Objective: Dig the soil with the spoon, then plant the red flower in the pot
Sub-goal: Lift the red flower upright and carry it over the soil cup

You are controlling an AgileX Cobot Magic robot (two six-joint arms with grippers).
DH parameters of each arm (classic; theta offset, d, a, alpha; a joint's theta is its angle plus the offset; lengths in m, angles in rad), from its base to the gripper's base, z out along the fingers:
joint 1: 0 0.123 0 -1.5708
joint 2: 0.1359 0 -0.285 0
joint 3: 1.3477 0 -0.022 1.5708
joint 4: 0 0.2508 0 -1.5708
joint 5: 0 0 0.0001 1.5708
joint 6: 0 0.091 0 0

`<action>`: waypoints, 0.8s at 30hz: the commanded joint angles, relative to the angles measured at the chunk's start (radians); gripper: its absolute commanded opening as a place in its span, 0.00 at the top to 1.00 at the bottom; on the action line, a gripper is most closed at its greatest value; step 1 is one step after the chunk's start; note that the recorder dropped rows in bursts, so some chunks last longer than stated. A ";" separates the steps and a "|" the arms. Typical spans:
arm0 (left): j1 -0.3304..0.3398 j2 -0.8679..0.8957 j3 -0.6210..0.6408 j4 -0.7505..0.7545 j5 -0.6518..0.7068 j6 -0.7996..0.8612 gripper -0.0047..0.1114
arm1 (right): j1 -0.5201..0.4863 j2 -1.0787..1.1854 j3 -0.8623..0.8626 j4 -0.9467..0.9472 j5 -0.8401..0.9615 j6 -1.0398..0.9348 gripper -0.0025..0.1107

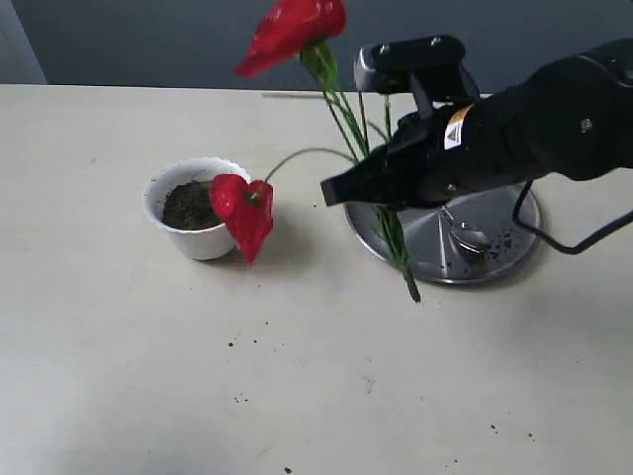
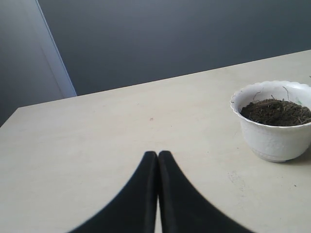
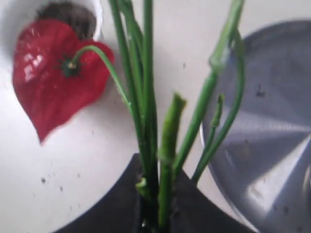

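My right gripper (image 1: 341,188) (image 3: 158,170) is shut on the green stems (image 1: 398,242) (image 3: 146,97) of the red flower and holds the bundle up above the table, beside the steel plate. One red petal (image 1: 244,213) (image 3: 53,82) hangs over the pot's rim; another (image 1: 292,28) sticks up high. The small white scalloped pot (image 1: 203,242) (image 2: 274,138) (image 3: 98,22) holds dark soil (image 1: 188,206) (image 2: 277,111). The spoon (image 1: 467,236) lies on the plate behind the right arm. My left gripper (image 2: 158,154) is shut and empty, high over bare table, some way from the pot.
The wide round steel plate (image 1: 435,262) (image 3: 272,145) lies right of the pot, partly under the right arm, with soil crumbs on it. More crumbs (image 1: 237,399) dot the table in front. A dark wall runs behind the table's far edge.
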State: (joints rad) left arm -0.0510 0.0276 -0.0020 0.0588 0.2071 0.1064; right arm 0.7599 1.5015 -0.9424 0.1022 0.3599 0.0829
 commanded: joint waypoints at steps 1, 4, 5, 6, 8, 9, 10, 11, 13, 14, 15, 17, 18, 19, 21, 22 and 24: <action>-0.002 -0.004 0.002 -0.004 -0.006 -0.005 0.96 | -0.001 -0.011 -0.001 0.004 -0.310 -0.004 0.98; -0.002 -0.004 0.002 -0.004 -0.006 -0.005 0.96 | -0.001 -0.002 -0.001 0.004 -0.490 -0.002 0.98; -0.002 -0.004 0.002 -0.004 -0.006 -0.005 0.96 | -0.001 0.000 -0.001 0.004 -0.546 -0.002 0.98; -0.002 -0.004 0.002 -0.004 -0.006 -0.005 0.96 | -0.001 0.004 -0.001 0.004 -0.597 -0.002 0.98; -0.002 -0.004 0.002 -0.004 -0.006 -0.005 0.96 | -0.001 0.019 -0.001 0.002 -0.661 -0.002 0.98; -0.002 -0.004 0.002 -0.004 -0.006 -0.005 0.96 | -0.001 0.030 -0.001 -0.003 -0.680 -0.002 0.98; -0.002 -0.004 0.002 -0.004 -0.006 -0.005 0.96 | -0.001 0.045 -0.001 -0.007 -0.690 -0.002 0.98; -0.002 -0.004 0.002 -0.004 -0.006 -0.005 0.96 | -0.001 0.058 -0.001 -0.007 -0.692 0.000 0.98; -0.002 -0.004 0.002 -0.004 -0.006 -0.005 0.96 | -0.001 0.099 -0.001 -0.026 -0.699 0.000 0.98; -0.002 -0.004 0.002 -0.004 -0.006 -0.005 0.96 | -0.001 0.117 -0.001 -0.031 -0.715 0.007 0.98; -0.002 -0.004 0.002 -0.004 -0.006 -0.005 0.96 | 0.016 0.164 -0.001 -0.061 -0.797 0.026 0.98; -0.002 -0.004 0.002 -0.004 -0.006 -0.005 0.96 | 0.047 0.213 -0.001 -0.119 -0.951 0.026 0.98; -0.002 -0.004 0.002 -0.004 -0.006 -0.005 0.96 | 0.064 0.239 -0.001 -0.158 -1.063 0.026 0.98; -0.002 -0.004 0.002 -0.004 -0.006 -0.005 0.96 | 0.079 0.262 -0.001 -0.191 -1.156 0.026 0.98; -0.002 -0.004 0.002 -0.004 -0.006 -0.005 0.96 | 0.110 0.322 -0.006 -0.222 -1.361 0.026 0.98; -0.002 -0.004 0.002 -0.004 -0.006 -0.005 0.96 | 0.131 0.378 -0.036 -0.222 -1.405 0.026 0.98; -0.002 -0.004 0.002 -0.004 -0.006 -0.005 0.96 | 0.148 0.466 -0.086 -0.209 -1.339 0.030 0.98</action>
State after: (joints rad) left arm -0.0510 0.0276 -0.0020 0.0588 0.2071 0.1064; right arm 0.8976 1.8946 -0.9907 -0.1105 -0.9749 0.1078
